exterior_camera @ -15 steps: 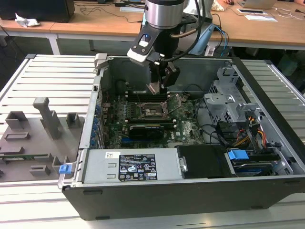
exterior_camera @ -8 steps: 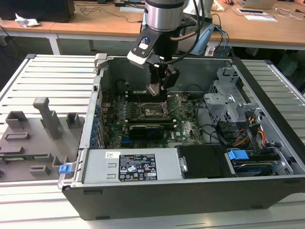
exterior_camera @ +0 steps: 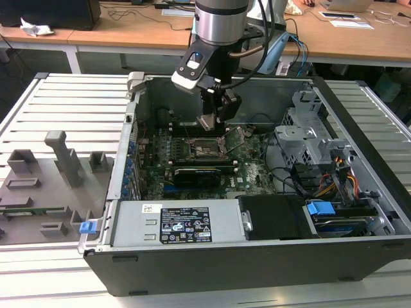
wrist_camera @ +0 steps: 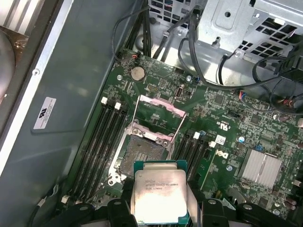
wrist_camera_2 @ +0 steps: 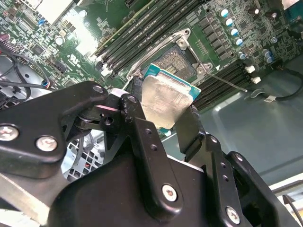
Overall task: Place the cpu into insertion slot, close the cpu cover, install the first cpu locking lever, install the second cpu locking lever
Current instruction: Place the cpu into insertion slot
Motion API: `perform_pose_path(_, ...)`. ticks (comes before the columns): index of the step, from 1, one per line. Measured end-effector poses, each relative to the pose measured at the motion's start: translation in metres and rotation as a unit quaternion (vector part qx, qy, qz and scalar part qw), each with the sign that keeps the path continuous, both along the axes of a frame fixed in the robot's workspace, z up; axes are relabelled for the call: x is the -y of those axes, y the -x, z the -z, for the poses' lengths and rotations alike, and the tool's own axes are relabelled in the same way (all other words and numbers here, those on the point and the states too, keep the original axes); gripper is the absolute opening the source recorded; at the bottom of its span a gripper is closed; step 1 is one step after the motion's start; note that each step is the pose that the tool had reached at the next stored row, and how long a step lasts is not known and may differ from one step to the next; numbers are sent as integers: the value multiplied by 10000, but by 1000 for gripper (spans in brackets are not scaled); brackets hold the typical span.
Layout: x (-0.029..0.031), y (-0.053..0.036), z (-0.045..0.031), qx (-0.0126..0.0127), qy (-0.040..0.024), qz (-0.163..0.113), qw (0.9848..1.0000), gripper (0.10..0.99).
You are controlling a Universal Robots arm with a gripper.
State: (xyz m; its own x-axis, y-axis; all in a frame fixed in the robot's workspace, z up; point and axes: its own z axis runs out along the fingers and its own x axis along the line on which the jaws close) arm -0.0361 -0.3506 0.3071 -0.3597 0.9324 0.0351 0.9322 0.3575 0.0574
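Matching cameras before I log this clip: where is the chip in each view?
Exterior view: chip in the gripper, above the socket.
Second wrist view: chip between the fingers, overlapping the socket's frame.
First wrist view: chip overlapping the socket's frame.
Shared landmark: the empty socket with its cover raised.

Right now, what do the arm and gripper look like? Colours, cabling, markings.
Arm: silver-grey cylinder with a dark band; black cables loop off it. A white-and-black module sits beside the wrist. Gripper: matte black linkage bars with silver screws, flat black fingers.
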Motion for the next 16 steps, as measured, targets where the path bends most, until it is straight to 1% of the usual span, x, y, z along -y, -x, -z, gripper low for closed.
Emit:
perform_pose_path(7,0,0,42,0,0,0,10000,525)
perform_pose_path(16,0,0,64,0,0,4,10000,525)
